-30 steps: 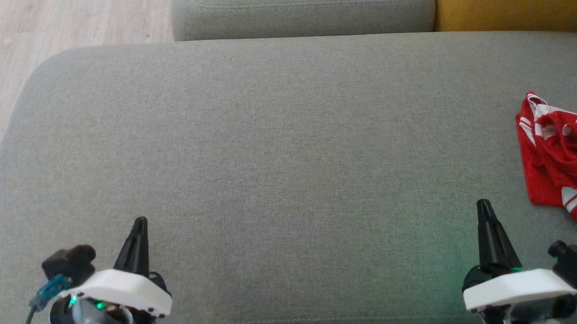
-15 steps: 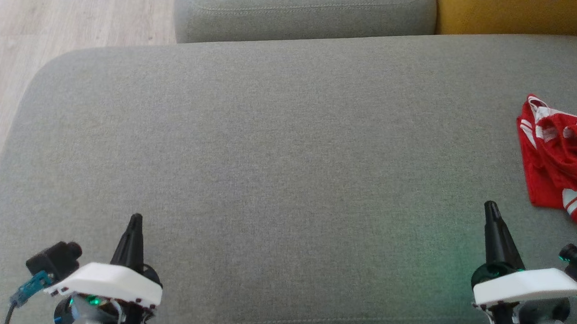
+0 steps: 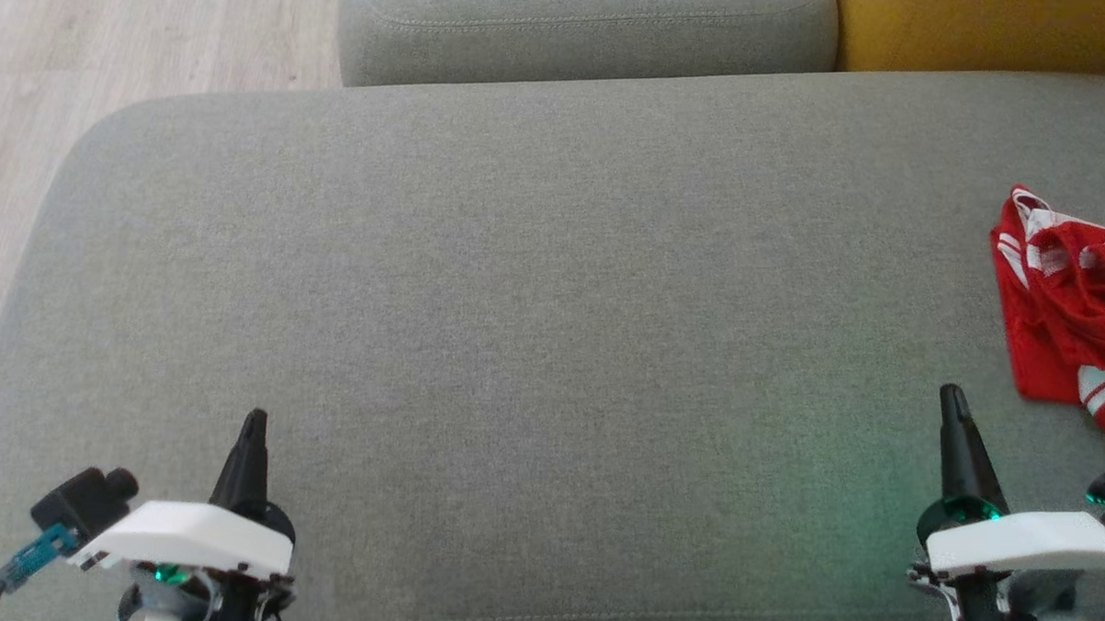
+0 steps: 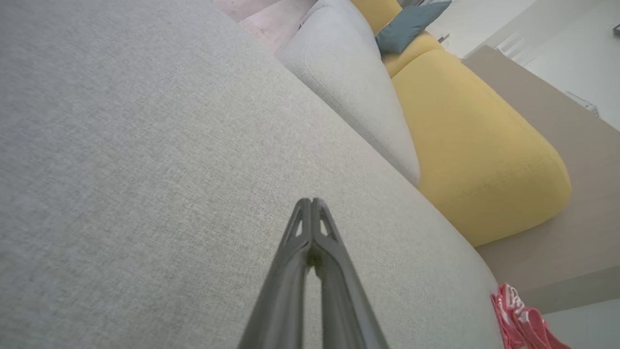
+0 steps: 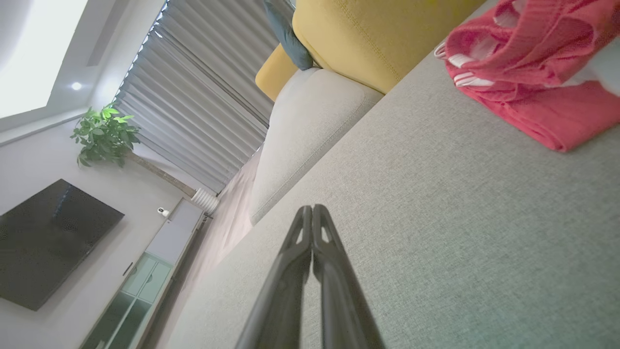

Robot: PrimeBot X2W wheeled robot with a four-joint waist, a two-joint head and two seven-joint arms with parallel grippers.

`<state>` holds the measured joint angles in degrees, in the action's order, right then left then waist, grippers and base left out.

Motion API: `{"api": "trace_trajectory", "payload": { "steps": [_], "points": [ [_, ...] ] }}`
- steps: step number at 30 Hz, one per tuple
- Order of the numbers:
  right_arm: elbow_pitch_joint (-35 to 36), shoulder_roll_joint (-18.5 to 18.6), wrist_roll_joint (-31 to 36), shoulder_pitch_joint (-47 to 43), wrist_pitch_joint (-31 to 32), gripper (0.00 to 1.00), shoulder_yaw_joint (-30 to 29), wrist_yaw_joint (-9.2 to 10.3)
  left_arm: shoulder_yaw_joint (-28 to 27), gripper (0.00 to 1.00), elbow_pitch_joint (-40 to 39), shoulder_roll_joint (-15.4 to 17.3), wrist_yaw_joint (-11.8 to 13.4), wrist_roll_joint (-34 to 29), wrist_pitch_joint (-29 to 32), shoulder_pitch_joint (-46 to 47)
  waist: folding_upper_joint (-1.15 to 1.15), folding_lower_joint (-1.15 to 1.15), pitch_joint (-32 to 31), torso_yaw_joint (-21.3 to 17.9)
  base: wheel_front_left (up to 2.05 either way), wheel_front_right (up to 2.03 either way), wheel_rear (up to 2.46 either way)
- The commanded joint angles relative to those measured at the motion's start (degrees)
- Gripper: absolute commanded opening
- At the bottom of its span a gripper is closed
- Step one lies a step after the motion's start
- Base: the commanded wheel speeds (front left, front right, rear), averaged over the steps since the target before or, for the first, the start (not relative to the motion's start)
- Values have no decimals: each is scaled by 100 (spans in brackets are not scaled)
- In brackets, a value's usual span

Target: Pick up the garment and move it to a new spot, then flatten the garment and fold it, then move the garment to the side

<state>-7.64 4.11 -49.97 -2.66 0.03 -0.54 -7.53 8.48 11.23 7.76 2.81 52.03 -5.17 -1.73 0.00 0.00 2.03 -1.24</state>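
We are hovering our left gripper (image 3: 255, 418) and right gripper (image 3: 951, 392) over the grey sofa (image 3: 517, 282), each with its fingers pressed together and gripping nothing. The garment (image 3: 1063, 310), red with white stripes, is lying crumpled on the sofa, near our right gripper but apart from it.
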Motion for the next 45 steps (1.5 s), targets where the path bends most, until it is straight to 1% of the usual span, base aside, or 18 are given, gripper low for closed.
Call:
{"api": "trace_trajectory", "payload": {
  "steps": [1, 45],
  "points": [
    [151, 86, -192, 337, 22, 0, 11, 2, -175, 0, -159, 27, -90, 170, 21, 341, 0, 0, -4, 3, 0, 0, 0],
    [-389, 52, -3124, 703, 331, 0, -257, 3, -944, 0, 140, -222, -744, 2972, 695, 641, 0, 0, -130, 87, 0, 0, 0]
  ]
}}
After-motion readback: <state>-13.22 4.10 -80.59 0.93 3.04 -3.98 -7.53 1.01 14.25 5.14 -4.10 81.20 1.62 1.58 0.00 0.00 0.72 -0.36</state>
